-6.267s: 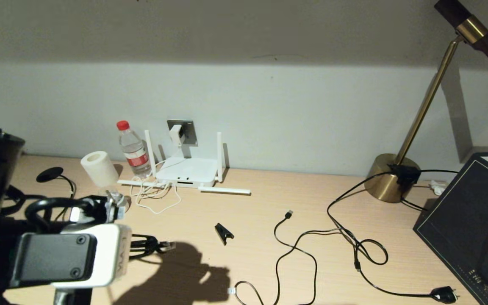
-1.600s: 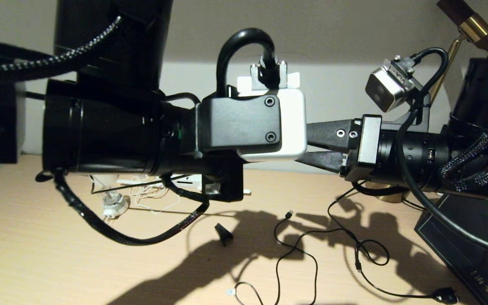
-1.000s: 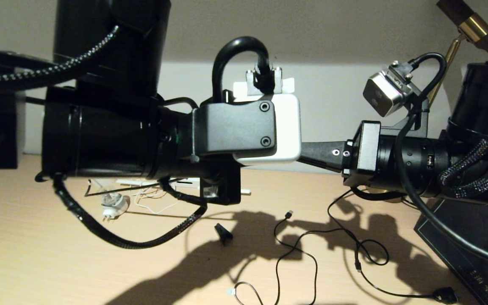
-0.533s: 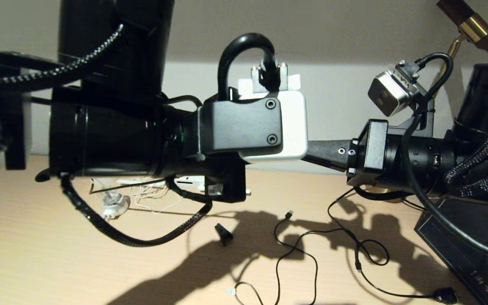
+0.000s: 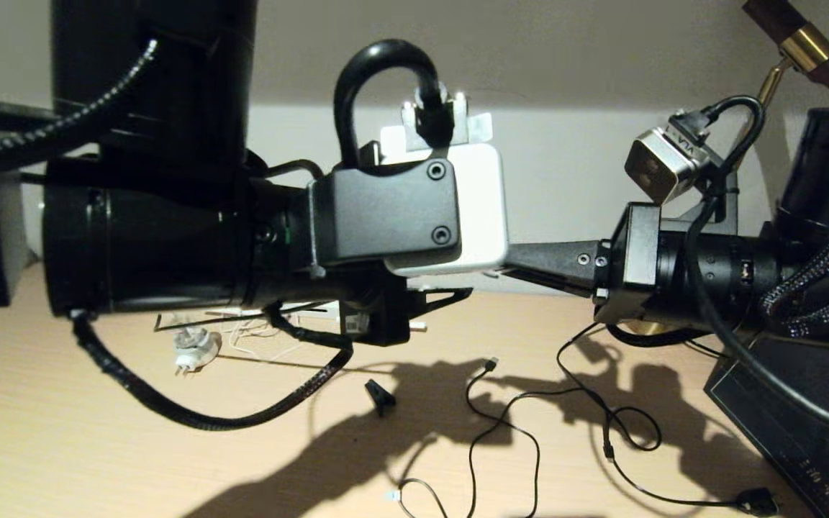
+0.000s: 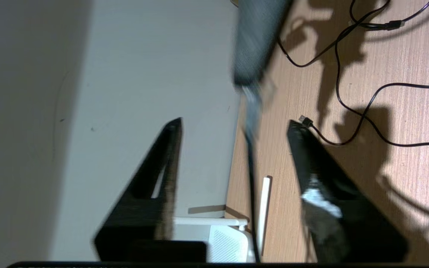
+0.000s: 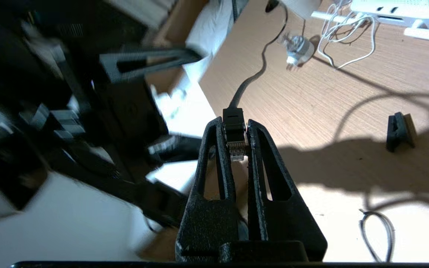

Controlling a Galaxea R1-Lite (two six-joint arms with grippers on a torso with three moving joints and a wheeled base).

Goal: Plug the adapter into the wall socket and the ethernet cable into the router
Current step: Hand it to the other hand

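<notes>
My right gripper [image 7: 234, 124] is shut on the clear plug of the ethernet cable [image 7: 234, 140]; its black cord [image 7: 250, 80] runs down over the desk. My left gripper [image 6: 235, 124] stands open close by, its fingers [image 6: 169, 156] on either side of the blurred right finger and cord. In the head view the two arms meet in mid-air above the desk, the left arm [image 5: 170, 230] reaching right and the right arm [image 5: 702, 273] reaching left. The white router [image 7: 404, 9] lies against the wall, with an antenna [image 6: 263, 208] flat on the desk. Adapter and wall socket are hidden.
A round white plug base with a clear top [image 5: 193, 350] lies by a tangle of thin white cord [image 7: 345, 41]. A black clip [image 5: 380, 396], a USB-tipped cable [image 5: 490, 365] and a mains-plug cable [image 5: 754, 498] lie on the desk. A dark box [image 5: 781, 410] stands at right.
The left arm rose from low over the desk to meet the right arm. In the last half second it drew back left, and one of its fingers now shows below its wrist.
</notes>
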